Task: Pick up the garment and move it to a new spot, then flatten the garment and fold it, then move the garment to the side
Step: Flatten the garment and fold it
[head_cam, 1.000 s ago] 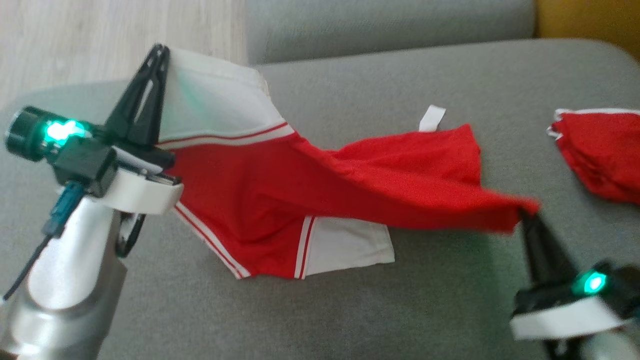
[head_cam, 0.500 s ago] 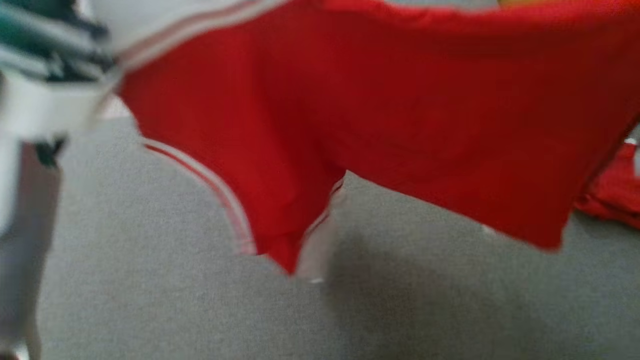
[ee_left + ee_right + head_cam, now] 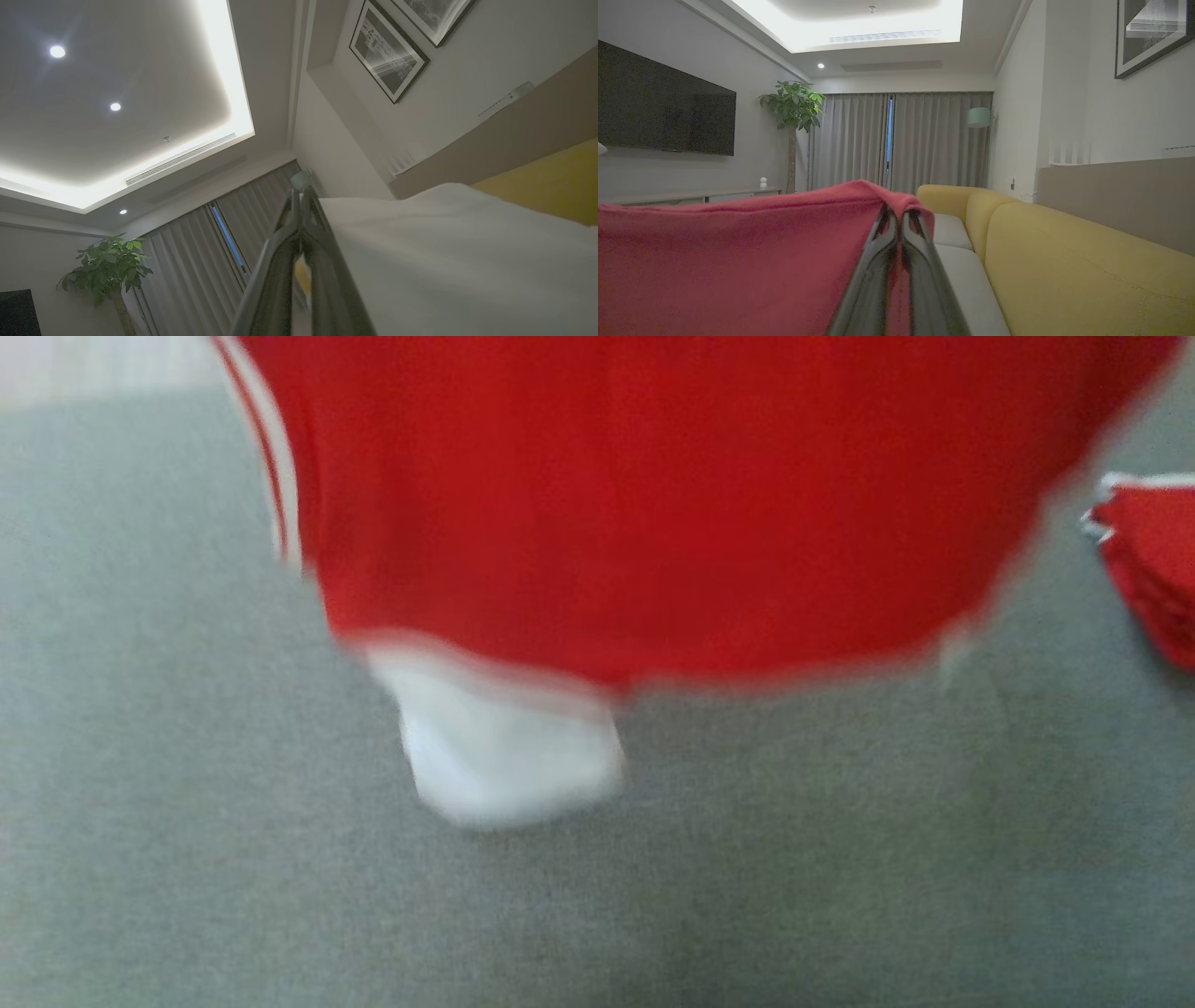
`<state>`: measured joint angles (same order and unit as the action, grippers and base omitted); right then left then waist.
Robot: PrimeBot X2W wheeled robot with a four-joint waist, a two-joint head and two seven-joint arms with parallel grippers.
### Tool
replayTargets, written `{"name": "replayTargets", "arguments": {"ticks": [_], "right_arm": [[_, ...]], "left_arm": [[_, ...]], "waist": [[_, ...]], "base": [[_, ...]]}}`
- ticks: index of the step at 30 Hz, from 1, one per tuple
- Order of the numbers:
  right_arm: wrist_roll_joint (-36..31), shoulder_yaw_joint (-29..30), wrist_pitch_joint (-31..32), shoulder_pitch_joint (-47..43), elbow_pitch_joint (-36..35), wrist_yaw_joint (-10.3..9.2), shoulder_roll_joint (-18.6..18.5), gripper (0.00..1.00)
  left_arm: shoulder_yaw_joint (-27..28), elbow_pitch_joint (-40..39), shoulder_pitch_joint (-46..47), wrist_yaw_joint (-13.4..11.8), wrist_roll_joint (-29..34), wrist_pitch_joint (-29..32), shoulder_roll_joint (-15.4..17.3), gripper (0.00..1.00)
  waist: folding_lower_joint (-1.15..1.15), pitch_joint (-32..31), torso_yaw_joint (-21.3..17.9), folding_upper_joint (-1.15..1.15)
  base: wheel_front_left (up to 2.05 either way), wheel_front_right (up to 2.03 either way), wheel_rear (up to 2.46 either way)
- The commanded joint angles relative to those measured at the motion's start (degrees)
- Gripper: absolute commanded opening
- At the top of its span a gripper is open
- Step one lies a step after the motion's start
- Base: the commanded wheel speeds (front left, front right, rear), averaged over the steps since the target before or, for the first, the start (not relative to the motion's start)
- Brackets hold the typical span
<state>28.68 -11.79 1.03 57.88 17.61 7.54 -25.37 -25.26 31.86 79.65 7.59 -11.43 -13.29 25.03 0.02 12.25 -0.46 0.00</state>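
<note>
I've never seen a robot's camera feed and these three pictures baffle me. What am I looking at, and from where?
This is a wheeled robot with two arms, each ending in two-fingered jaws. The blurry picture comes from its head camera, looking down: a red and white garment is held up over a grey cushion, with another red cloth lying at the right edge. The other two come from wrist cameras, looking along the jaws into the room. The left jaws are shut on the garment's white part; the right jaws are shut on its red edge, with a yellow sofa beyond.
</note>
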Motion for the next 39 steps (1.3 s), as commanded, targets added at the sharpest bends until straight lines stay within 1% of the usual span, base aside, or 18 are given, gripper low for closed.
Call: {"name": "replayTargets", "arguments": {"ticks": [1,4,7,11,14,19,23,25,26,30,34,35,39], "right_arm": [[-0.11,-0.81,-1.40,3.13,0.21,-0.05,0.24,0.00],[-0.18,-2.42,-5.92,9.02,5.91,-0.05,1.03,0.00],[0.24,-3.59,-9.83,13.52,10.78,-0.05,1.02,0.00],[1.51,-7.18,-12.63,16.41,14.85,-0.05,-0.51,0.00],[3.37,-10.31,-13.48,15.93,17.25,-0.05,-1.70,0.00],[6.81,-14.24,-14.67,11.65,20.61,-0.05,-3.49,0.00],[12.10,-18.78,-14.69,5.03,20.45,-0.05,-5.50,0.00],[15.46,-21.03,-14.35,1.08,19.42,-0.05,-7.27,0.00],[18.98,-22.97,-13.88,-3.09,18.01,-0.05,-9.27,0.00],[25.04,-26.59,-13.29,-11.56,14.58,-0.05,-13.45,0.00],[30.42,-29.12,-13.25,-19.87,10.81,-0.05,-17.03,0.00],[30.42,-29.12,-13.25,-19.87,10.81,-0.05,-17.03,0.00],[33.97,-31.59,-13.30,-27.71,7.03,-0.05,-19.77,0.00]], "left_arm": [[1.75,0.03,4.96,-0.27,0.56,-0.56,2.48,0.00],[2.78,3.02,9.85,-1.73,1.54,-1.55,1.53,0.00],[4.26,0.77,12.75,-2.57,2.67,-1.67,1.15,0.00],[5.88,-3.35,10.60,-1.96,2.60,-1.69,0.79,0.00],[6.17,-6.23,6.38,-1.03,1.82,-1.70,0.86,0.00],[7.10,-12.11,-5.30,-0.36,-0.57,-1.70,1.07,0.00],[8.49,-17.49,-17.86,-0.20,-2.74,-1.70,0.93,0.00],[8.66,-19.83,-24.87,-0.15,-4.22,-1.70,0.98,0.00],[8.45,-21.91,-31.81,-0.13,-5.95,-1.70,1.34,0.00],[7.74,-24.52,-44.32,-0.12,-8.32,-1.71,2.03,0.00],[7.15,-26.76,-54.95,-0.11,-9.16,-1.71,2.23,0.00],[7.15,-26.76,-54.95,-0.11,-9.16,-1.71,2.23,0.00],[6.14,-28.01,-64.51,-0.11,-9.20,-1.71,2.85,0.00]], "waist": [[-0.02,6.87,-0.03,0.00],[-0.02,9.53,-0.13,0.00],[-0.02,11.51,0.08,0.00],[-0.02,13.44,0.81,0.00],[-0.02,14.42,1.31,0.00],[-0.02,14.19,2.32,0.00],[-0.02,11.82,3.04,0.00],[-0.02,10.11,3.26,0.00],[-0.02,8.22,3.37,0.00],[-0.02,3.67,3.59,0.00],[-0.02,-1.53,3.80,0.00],[-0.02,-1.53,3.80,0.00],[-0.02,-6.14,3.65,0.00]], "base": [[0.00,0.00,0.00],[0.00,0.00,0.00],[0.00,0.00,0.00],[0.00,0.00,0.00],[0.00,0.00,0.00],[0.00,0.00,0.00],[0.00,0.00,0.00],[0.00,0.00,0.00],[0.00,0.00,0.00],[0.00,0.00,0.00],[0.00,0.00,0.00],[0.00,0.00,0.00],[0.00,0.00,0.00]]}}
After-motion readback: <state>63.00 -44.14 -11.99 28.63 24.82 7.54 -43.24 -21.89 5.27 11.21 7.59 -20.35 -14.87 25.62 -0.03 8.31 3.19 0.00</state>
